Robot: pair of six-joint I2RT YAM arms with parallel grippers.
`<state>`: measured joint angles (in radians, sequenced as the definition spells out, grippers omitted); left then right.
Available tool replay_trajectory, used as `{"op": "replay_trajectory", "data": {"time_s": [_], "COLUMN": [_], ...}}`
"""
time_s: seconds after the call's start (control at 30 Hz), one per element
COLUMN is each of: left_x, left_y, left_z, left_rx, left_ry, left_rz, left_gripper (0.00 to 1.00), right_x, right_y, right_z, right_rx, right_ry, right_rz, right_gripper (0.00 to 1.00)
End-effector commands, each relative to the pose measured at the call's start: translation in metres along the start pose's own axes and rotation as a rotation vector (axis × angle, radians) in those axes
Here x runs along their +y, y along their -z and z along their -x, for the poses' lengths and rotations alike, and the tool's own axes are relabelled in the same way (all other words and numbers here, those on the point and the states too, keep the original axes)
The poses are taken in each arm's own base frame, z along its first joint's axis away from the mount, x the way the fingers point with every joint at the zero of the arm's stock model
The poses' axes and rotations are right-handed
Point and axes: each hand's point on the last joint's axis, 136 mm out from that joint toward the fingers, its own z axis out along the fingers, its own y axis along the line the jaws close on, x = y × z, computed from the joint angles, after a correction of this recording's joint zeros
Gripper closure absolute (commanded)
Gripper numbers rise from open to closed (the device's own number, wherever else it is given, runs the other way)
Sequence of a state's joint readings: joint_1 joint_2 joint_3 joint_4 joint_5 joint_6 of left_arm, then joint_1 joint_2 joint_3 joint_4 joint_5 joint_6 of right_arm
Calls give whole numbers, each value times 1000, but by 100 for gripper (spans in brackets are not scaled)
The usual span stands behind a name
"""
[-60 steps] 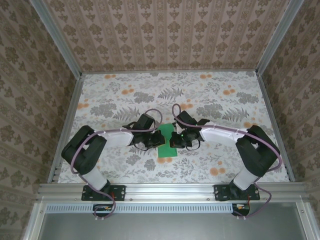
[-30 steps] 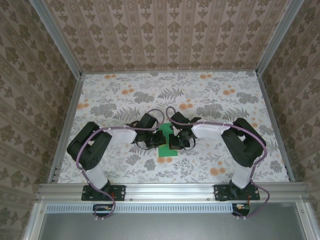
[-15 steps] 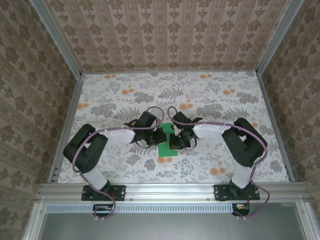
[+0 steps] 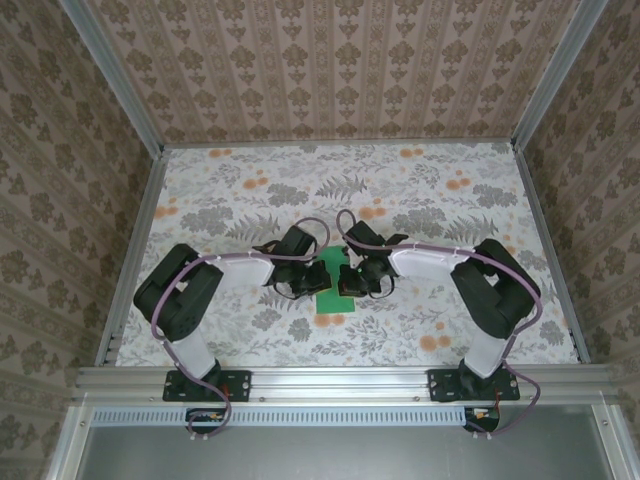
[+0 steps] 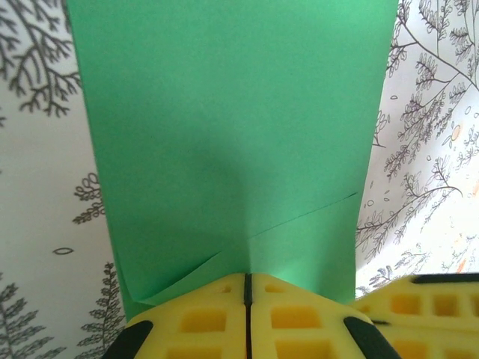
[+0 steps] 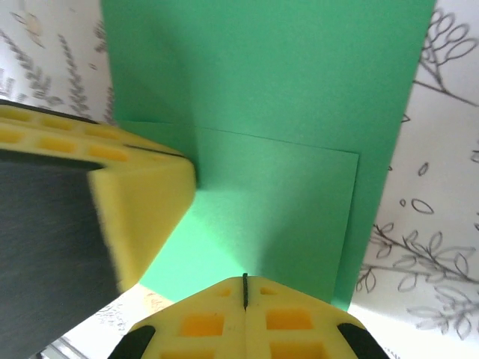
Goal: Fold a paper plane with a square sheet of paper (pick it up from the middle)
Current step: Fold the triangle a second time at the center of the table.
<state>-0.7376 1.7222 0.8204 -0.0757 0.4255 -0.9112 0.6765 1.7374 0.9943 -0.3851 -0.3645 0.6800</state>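
The square sheet of paper (image 4: pixel 328 302) lies flat on the leaf-print table, folded into a narrow bright green strip with layered flaps; it does not have the pointed form of a paper plane. My left gripper (image 4: pixel 309 280) comes at its middle from the left and my right gripper (image 4: pixel 348 283) from the right. In the left wrist view the left gripper (image 5: pixel 247 278) is shut, its yellow tips pressed on the paper (image 5: pixel 232 120) where two fold edges meet. In the right wrist view the right gripper (image 6: pixel 245 280) is shut on top of a folded flap of the paper (image 6: pixel 284 97), close beside the left gripper's fingers (image 6: pixel 142 202).
The table (image 4: pixel 230 200) has a floral cloth and is boxed in by patterned walls with aluminium rails (image 4: pixel 340 378). Both arms bend inward and meet near the table's middle. Open cloth lies behind the grippers and to both sides.
Both grippers stay shut at the middle of the strip. The arms' elbows have shifted slightly in and out; the paper has not moved.
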Motion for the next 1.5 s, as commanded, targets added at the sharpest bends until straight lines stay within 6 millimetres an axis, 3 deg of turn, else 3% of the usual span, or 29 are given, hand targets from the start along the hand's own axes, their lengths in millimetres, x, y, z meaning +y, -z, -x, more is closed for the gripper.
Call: {"op": "replay_trajectory", "data": {"time_s": [0.0,0.13,0.47,0.67,0.83,1.2,1.47], "left_x": [35,37,38,31,23,14,-16], "left_y": [-9,-9,-11,-9,-7,-2,24], "left_z": [-16,-17,-17,-16,-13,-11,-3], "left_rx": [52,58,65,62,56,45,-17], "left_ry": [16,22,32,19,14,4,-34], "left_rz": [154,167,172,146,119,90,7], "left_gripper": [92,91,91,90,87,84,76], "right_x": [2,-4,-5,-21,-25,-18,-9], "right_y": [27,32,14,19,11,-3,-5], "right_z": [19,23,14,24,26,23,22], "right_rx": [-102,-134,-73,-115,-85,-34,-20], "right_ry": [-31,-41,-30,-63,-66,-56,-40], "right_rz": [-32,-60,-66,-114,-105,-54,1], "right_gripper": [94,94,94,84,79,76,76]}}
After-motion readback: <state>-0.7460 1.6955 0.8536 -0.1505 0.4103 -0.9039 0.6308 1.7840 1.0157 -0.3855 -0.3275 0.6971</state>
